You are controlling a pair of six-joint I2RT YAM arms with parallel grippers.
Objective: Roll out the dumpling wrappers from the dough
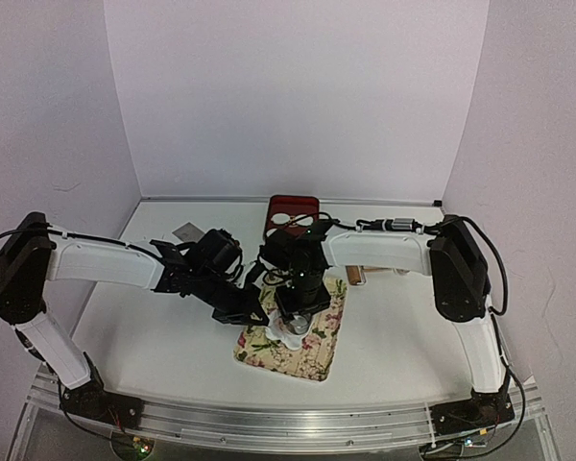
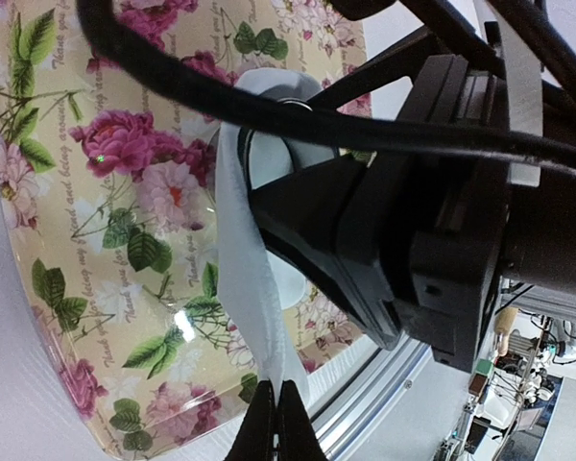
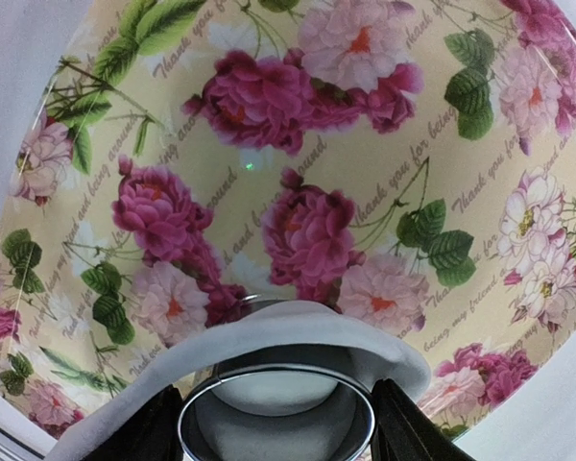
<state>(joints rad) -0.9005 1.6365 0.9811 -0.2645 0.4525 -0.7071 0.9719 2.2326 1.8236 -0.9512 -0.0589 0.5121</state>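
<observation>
On the floral mat (image 1: 312,352) lies the dough (image 3: 288,331), a soft white sheet draped around a small metal ring (image 3: 275,368). My right gripper (image 3: 278,427) is shut on that ring, one finger (image 3: 408,423) on each side, pressing it down on the mat. Inside the ring shows a round white dumpling wrapper (image 3: 275,392). My left gripper (image 2: 276,408) is shut on the edge of the dough (image 2: 245,279) and holds that ragged strip up off the mat (image 2: 96,240). The two grippers meet over the mat's middle, left gripper (image 1: 259,312) beside right gripper (image 1: 300,309).
A dark red tray (image 1: 293,213) stands behind the mat. A wooden piece (image 1: 355,275) lies under the right arm, and a small grey card (image 1: 185,231) lies at the back left. The table's metal front rail (image 2: 384,384) runs just past the mat's near edge.
</observation>
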